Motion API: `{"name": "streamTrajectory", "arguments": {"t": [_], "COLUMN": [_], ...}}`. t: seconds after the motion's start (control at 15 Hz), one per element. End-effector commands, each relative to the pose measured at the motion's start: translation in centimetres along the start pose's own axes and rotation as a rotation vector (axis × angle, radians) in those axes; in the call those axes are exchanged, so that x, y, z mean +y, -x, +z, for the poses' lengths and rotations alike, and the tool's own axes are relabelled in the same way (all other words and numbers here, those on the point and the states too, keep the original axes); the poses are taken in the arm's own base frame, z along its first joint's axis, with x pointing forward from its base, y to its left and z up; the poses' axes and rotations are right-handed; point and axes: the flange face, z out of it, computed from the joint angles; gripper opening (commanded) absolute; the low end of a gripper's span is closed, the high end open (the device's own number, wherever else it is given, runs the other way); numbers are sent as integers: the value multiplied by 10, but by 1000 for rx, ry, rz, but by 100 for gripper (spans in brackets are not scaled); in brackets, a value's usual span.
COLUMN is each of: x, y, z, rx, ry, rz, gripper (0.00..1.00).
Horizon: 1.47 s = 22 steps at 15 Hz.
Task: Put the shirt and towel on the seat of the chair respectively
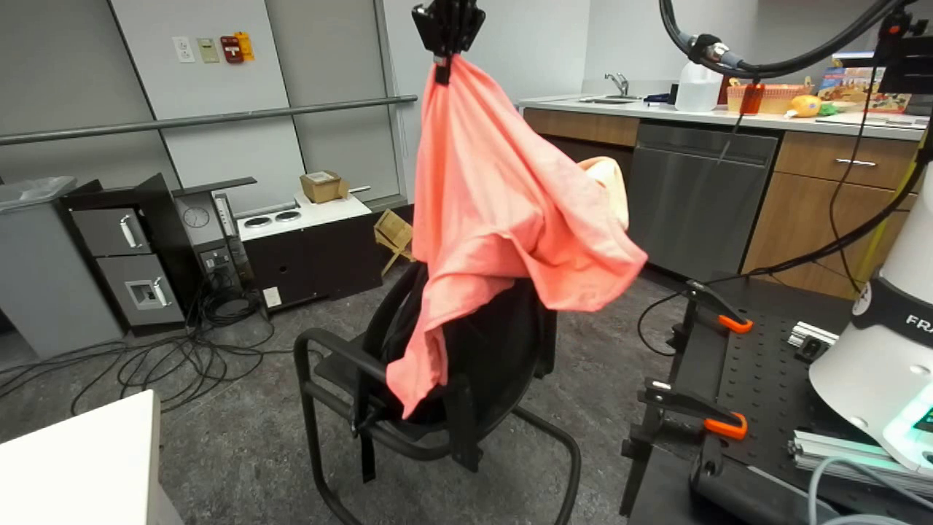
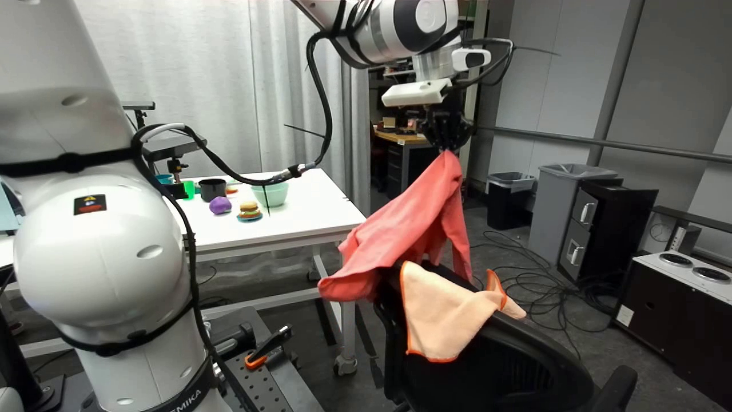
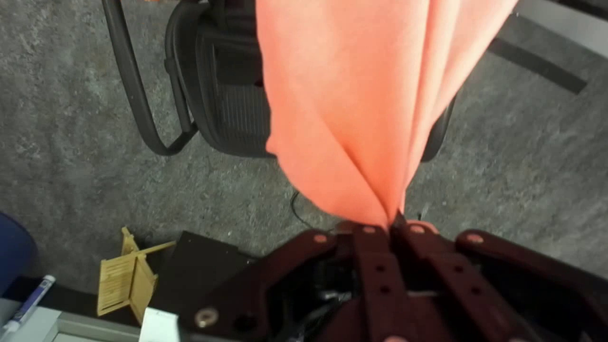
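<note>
The shirt [image 1: 503, 219] hangs from upper centre in an exterior view, its lower folds seeming to lie over the backrest [image 2: 532, 366] of the chair [image 2: 572, 380]; the seat I cannot make out clearly. Low in the wrist view, the end effector [image 3: 392, 229] pinches a narrow gather of the shirt. The orange-edged towel [image 2: 443, 312] drapes over the backrest, lower right of centre in an exterior view, just beside those folds. Letting go here would, I judge, leave the shirt hooked on the backrest or sliding to the floor [image 1: 240, 467], since its folds bear there unevenly. Dragging it across could sweep the towel off. Below centre in an exterior view, a low corner dangles near the armrest [image 1: 346, 353] and might snag on lowering.
</note>
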Motion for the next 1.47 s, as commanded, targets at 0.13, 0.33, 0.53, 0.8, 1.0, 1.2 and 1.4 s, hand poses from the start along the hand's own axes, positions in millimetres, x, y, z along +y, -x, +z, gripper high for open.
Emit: {"name": "streamTrajectory", "arguments": {"t": [0.13,0.33,0.53,0.8,1.0,1.2,1.4], "x": [27,44,63,77,83,97,97], "y": [-54,-76,-96,-119,-131,-141,-139], "z": [-58,-75,-91,-102,-106,-105,-84], "rx": [217,325,435,589,712,813,775], "ry": [-1,3,13,44,90,183,262], "rz": [211,326,440,561,614,635,602], "gripper": [1,1,1,1,1,1,37]}}
